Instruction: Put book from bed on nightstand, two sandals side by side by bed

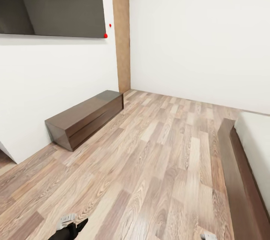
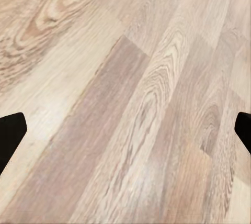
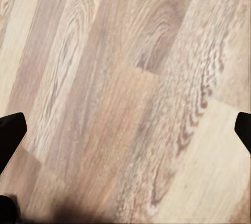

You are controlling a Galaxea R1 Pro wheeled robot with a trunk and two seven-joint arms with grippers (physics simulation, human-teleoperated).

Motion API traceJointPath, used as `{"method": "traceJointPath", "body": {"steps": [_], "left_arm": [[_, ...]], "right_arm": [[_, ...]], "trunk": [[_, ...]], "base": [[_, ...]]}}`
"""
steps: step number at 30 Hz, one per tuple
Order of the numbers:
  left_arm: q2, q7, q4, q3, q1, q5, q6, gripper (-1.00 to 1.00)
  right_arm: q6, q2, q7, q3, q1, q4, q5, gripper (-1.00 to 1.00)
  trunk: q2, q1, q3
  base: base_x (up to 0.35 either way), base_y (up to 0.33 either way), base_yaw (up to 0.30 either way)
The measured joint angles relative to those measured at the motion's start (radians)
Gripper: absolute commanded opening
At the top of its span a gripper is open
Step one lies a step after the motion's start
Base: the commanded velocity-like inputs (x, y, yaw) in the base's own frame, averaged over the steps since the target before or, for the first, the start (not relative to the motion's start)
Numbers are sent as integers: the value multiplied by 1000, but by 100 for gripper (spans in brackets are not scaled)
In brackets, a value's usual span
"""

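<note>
Bedroom floor ahead, bed (image 1: 240, 165) at your right.
Both end effectors, left (image 2: 125, 135) and right (image 3: 125, 140), hang spread wide over bare planks, left of the bed.

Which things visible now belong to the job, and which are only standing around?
For the job:
- bed, its corner at the right
- left gripper, open over the floor
- right gripper, open too

Only standing around:
- long dark bench by the wall
- dark screen on the wall
</note>
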Motion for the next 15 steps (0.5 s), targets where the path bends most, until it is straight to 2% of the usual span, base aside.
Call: {"method": "traceJointPath", "body": {"steps": [10,15], "left_arm": [[0,0,0,0,0,0,0,100],[0,0,-1,0,0,0,0,100]], "right_arm": [[0,0,0,0,-1,0,0,100],[0,0,0,0,-1,0,0,100]], "trunk": [[0,0,0],[0,0,0]], "base": [[332,1,-10],[332,63,0]]}}
